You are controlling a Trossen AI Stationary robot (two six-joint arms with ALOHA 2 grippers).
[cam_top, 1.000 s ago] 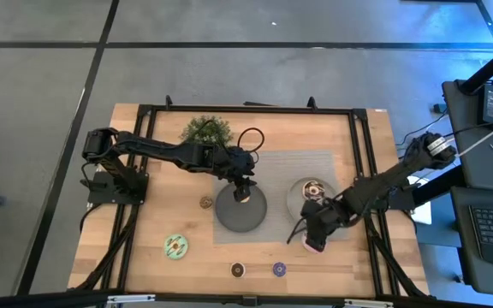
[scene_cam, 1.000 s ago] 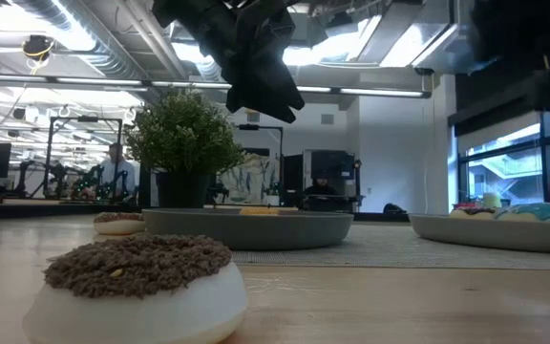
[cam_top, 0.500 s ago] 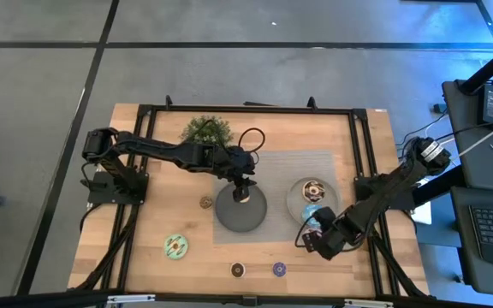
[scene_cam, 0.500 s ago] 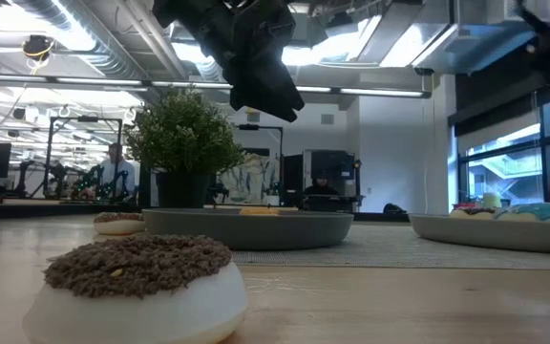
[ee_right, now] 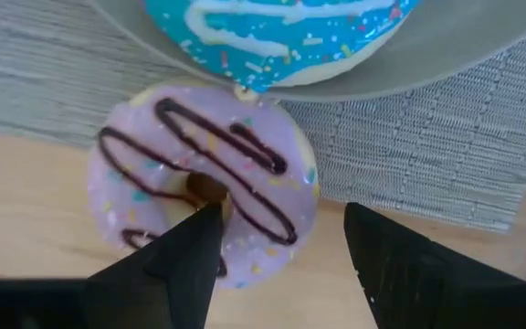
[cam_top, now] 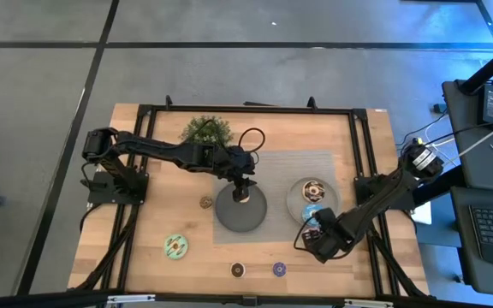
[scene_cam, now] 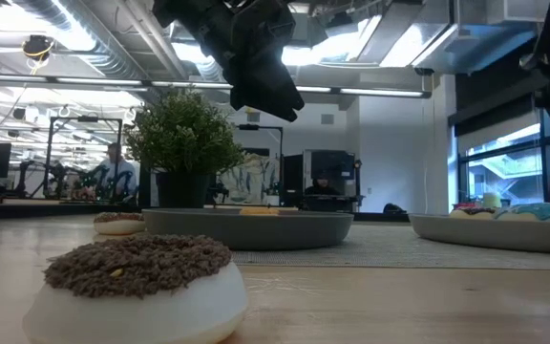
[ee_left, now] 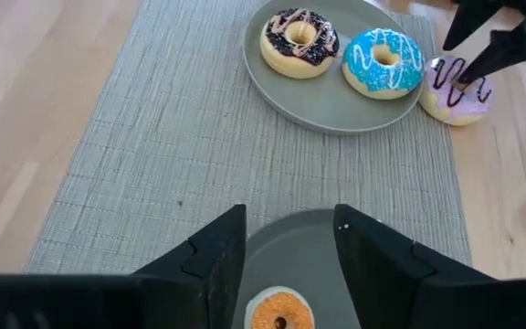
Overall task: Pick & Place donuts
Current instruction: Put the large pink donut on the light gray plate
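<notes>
- As the right gripper [ee_right: 277, 251] hovers spread above the pink donut [ee_right: 204, 183], straddle its rim before closing.
- Left gripper [ee_left: 286, 242] waits open over the orange mini donut [ee_left: 279, 313].

The left gripper [ee_left: 283, 265] hangs with its two dark fingers [ee_left: 210, 260] spread apart, and between them, just below, lies the dark grey plate [ee_left: 310, 245] carrying a mini orange donut [ee_left: 279, 313]. The plate rests on a grey woven mat [ee_left: 163, 146] spread over the wooden worktop [ee_left: 35, 100]. Well ahead of the gripper, on the mat's far part, a pale grey bowl [ee_left: 286, 87] holds a chocolate donut [ee_left: 299, 40] and a blue donut [ee_left: 383, 61] side by side. Just beyond the bowl's rim a pink donut [ee_left: 457, 93] with dark stripes sits at the mat's edge, with the right gripper [ee_left: 482, 50] directly over it, its dark fingertips parted.
</notes>
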